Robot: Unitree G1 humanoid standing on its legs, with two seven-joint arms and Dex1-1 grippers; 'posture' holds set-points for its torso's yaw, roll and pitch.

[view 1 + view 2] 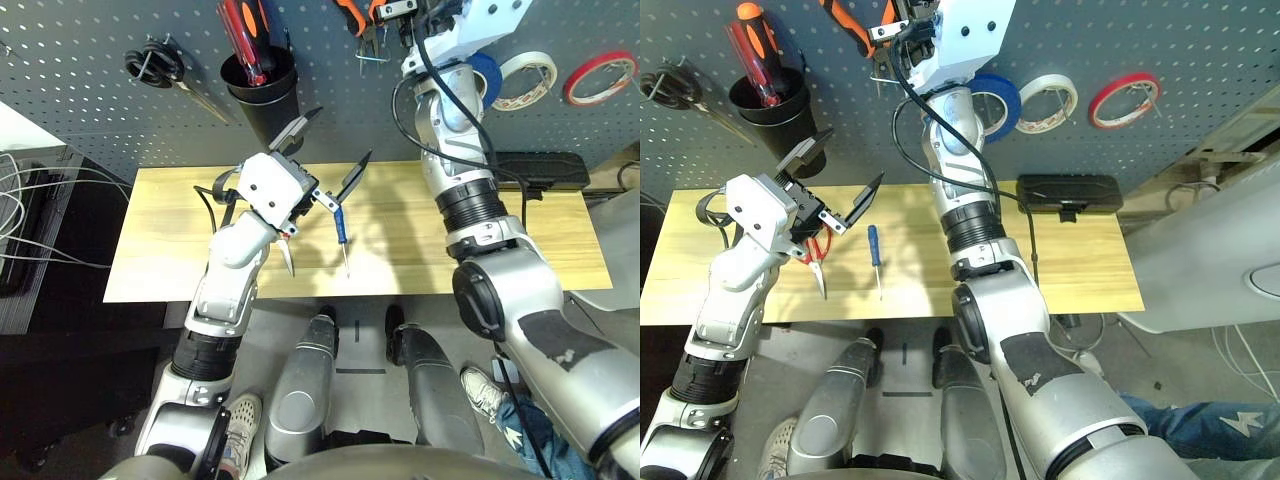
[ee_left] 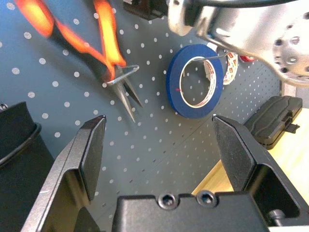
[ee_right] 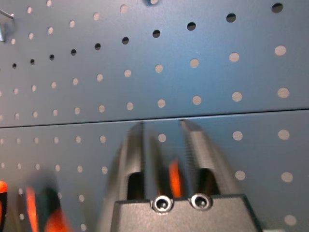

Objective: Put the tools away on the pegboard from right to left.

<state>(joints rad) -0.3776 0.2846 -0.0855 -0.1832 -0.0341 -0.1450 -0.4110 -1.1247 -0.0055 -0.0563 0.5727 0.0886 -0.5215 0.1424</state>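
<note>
The orange-and-black-handled pliers (image 2: 107, 43) hang nose down on a metal hook high on the pegboard (image 1: 80, 100). My right gripper (image 3: 161, 123) is raised against them, its fingers a little apart with a sliver of orange handle showing between their bases. The blue tape ring (image 2: 175, 89) hangs just right of the pliers, partly behind my right arm. On the table lie the small blue-handled screwdriver (image 1: 873, 245) and, left of it, the red-handled scissors (image 1: 812, 250). My left gripper (image 1: 343, 132) hovers open and empty above those two tools.
A black cup (image 1: 262, 90) holding red and orange handles hangs on the board, with black-handled scissors (image 1: 165, 70) left of it. A white tape ring (image 1: 525, 80) and a red one (image 1: 598, 78) hang at the right. A black case (image 1: 1070, 190) lies at the wooden table's (image 1: 560, 230) back right.
</note>
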